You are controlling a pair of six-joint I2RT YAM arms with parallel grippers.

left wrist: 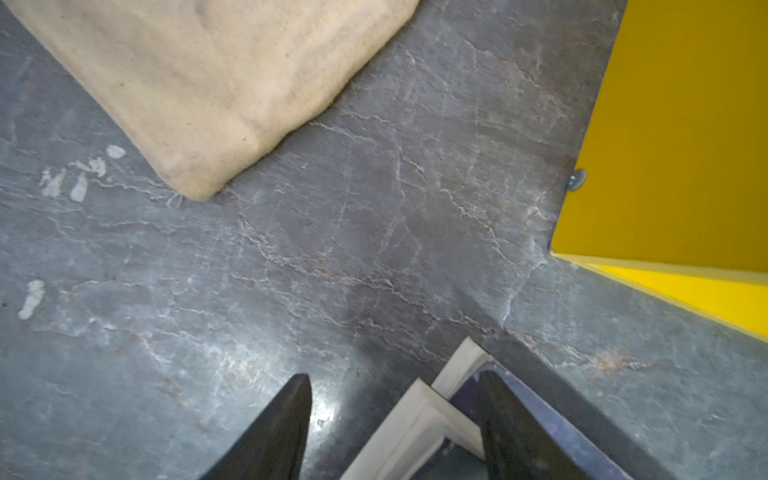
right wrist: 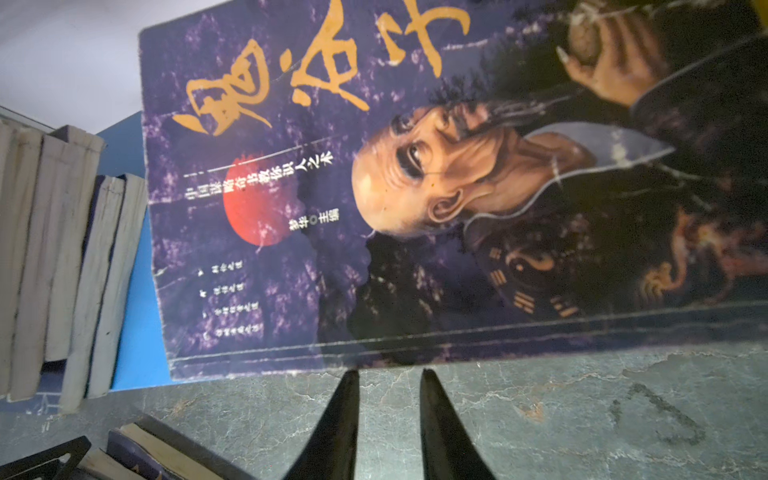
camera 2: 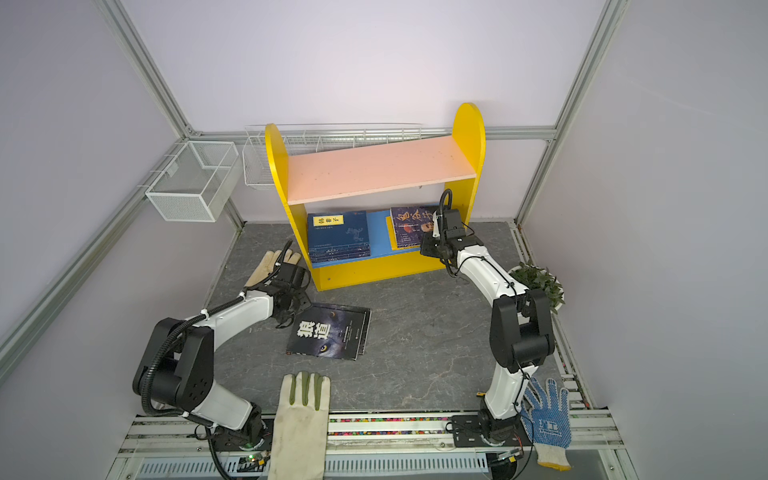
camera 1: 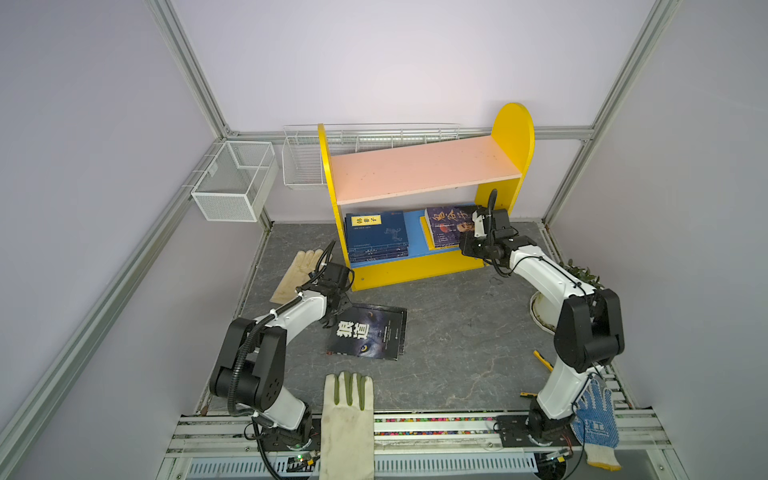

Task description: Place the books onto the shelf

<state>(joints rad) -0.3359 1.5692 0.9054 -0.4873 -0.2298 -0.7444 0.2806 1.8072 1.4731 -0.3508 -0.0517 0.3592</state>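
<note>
1. Far centre: shelf (camera 1: 424, 170), navy stack (camera 1: 376, 237) left and purple book (right wrist: 374, 187) right on lower board (camera 1: 415, 232).
2. Near-left: wolf book (camera 1: 368, 332) flat on table (camera 1: 457, 324), unshelved.
3. Left gripper (left wrist: 392, 376) wide over its corner, likely for pickup.
4. Right gripper (right wrist: 388, 372) narrow, empty, likely nudging purple book in.

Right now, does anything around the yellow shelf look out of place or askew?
Yes. Two dark paperbacks, the top one with a wolf's-eye cover, lie on the grey stone-look table instead of the yellow shelf with pink and blue boards, fanned apart and turned askew. Stray work gloves lie about too: beige glove, cream glove with green fingers, blue-dotted glove.
</note>
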